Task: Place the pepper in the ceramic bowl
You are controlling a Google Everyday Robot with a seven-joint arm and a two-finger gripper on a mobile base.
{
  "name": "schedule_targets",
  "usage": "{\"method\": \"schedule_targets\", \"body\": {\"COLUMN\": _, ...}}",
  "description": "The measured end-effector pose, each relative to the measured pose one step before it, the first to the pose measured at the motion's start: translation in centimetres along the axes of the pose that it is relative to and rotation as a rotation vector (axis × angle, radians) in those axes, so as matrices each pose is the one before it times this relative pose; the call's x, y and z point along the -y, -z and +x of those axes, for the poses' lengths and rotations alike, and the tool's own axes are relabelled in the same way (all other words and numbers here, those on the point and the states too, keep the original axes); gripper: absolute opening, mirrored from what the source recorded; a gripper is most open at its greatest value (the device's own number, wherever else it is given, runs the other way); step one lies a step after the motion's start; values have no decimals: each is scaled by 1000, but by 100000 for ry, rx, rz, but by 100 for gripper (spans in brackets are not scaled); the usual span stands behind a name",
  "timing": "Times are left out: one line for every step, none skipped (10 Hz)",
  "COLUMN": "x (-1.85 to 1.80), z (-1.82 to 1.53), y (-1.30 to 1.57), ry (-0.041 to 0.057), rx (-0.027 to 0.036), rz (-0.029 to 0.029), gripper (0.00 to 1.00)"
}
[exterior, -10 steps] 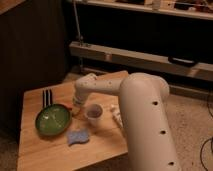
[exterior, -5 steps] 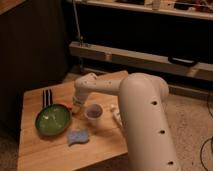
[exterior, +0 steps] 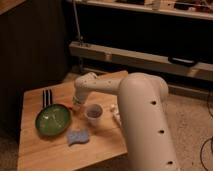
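The green ceramic bowl (exterior: 52,120) with a dark rim sits on the left part of the wooden table (exterior: 40,152). My gripper (exterior: 75,103) hangs at the end of the white arm, just beyond the bowl's right rim and left of a small white cup (exterior: 93,113). A small orange bit that looks like the pepper (exterior: 72,107) shows at the gripper's lower end, close to the rim. I cannot tell whether it is held or lies on the table.
A blue sponge (exterior: 78,136) lies in front of the cup. A white tube (exterior: 116,113) lies right of the cup, partly behind the arm. Dark prongs (exterior: 47,97) lie behind the bowl. My large white arm (exterior: 147,125) covers the table's right side.
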Motion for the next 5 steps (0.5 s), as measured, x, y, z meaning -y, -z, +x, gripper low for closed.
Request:
{"method": "schedule_targets", "body": {"x": 4, "z": 23, "y": -5, "ry": -9, "rx": -45, "rz": 0, "gripper": 1}}
{"method": "schedule_targets", "body": {"x": 11, "z": 35, "y": 2, "ry": -71, "rx": -35, "rz": -11, "gripper": 0}}
{"method": "schedule_targets", "body": {"x": 159, "z": 44, "y": 242, "ry": -186, "rx": -974, "rz": 13, "gripper": 0}}
{"method": "schedule_targets", "body": {"x": 792, "z": -397, "y": 1270, "ry": -871, "rx": -704, "rz": 1197, "gripper": 0}}
{"method": "schedule_targets", "body": {"x": 661, "z": -321, "y": 1265, "ry": -672, "rx": -482, "rz": 1223, "gripper": 0}}
